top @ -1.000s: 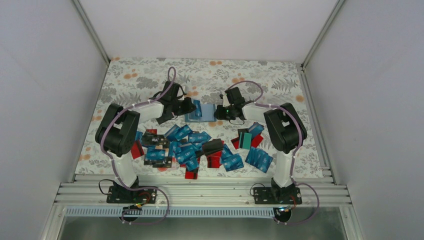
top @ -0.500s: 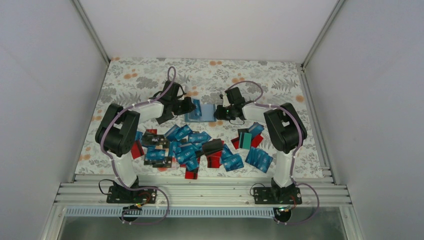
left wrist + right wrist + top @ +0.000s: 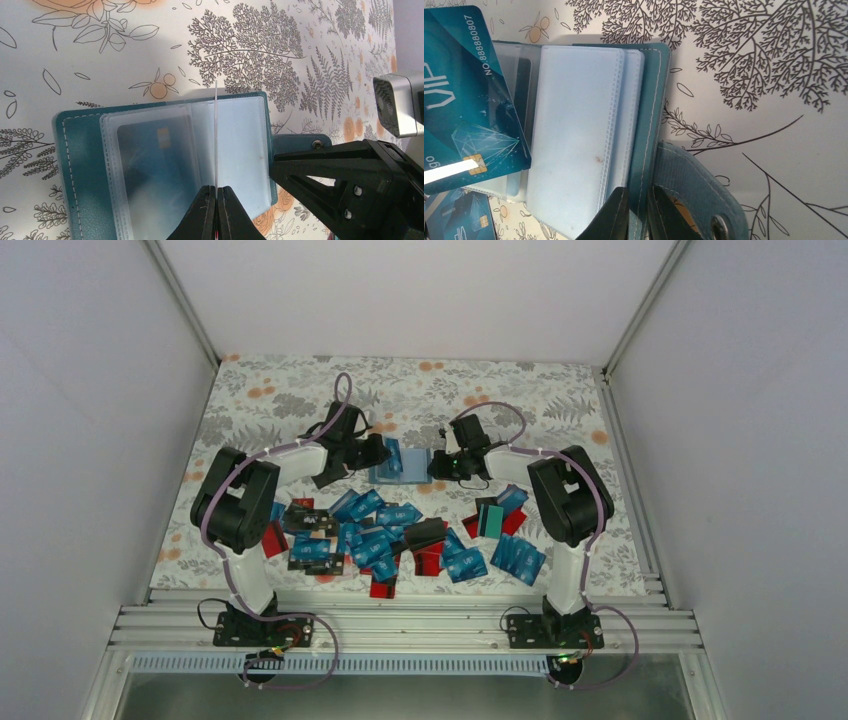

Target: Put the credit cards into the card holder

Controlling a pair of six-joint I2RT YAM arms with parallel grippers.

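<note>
The teal card holder [image 3: 405,470] lies open at the middle back of the table, its clear sleeves [image 3: 150,165] facing up. My left gripper [image 3: 216,189] is shut on a blue credit card [image 3: 464,90]. In the left wrist view that card shows edge-on as a thin white line [image 3: 215,135] standing over the sleeves. One card [image 3: 145,150] sits inside a sleeve. My right gripper [image 3: 639,194] is part open around the holder's right cover edge [image 3: 651,110], beside the snap strap [image 3: 694,185]. From above, the left gripper [image 3: 385,452] and right gripper [image 3: 437,466] flank the holder.
Several loose credit cards [image 3: 380,535], blue, red and black, lie scattered in front of the holder. A smaller group with a teal-green card [image 3: 492,520] sits at the right. The floral tablecloth [image 3: 280,400] is walled by white panels.
</note>
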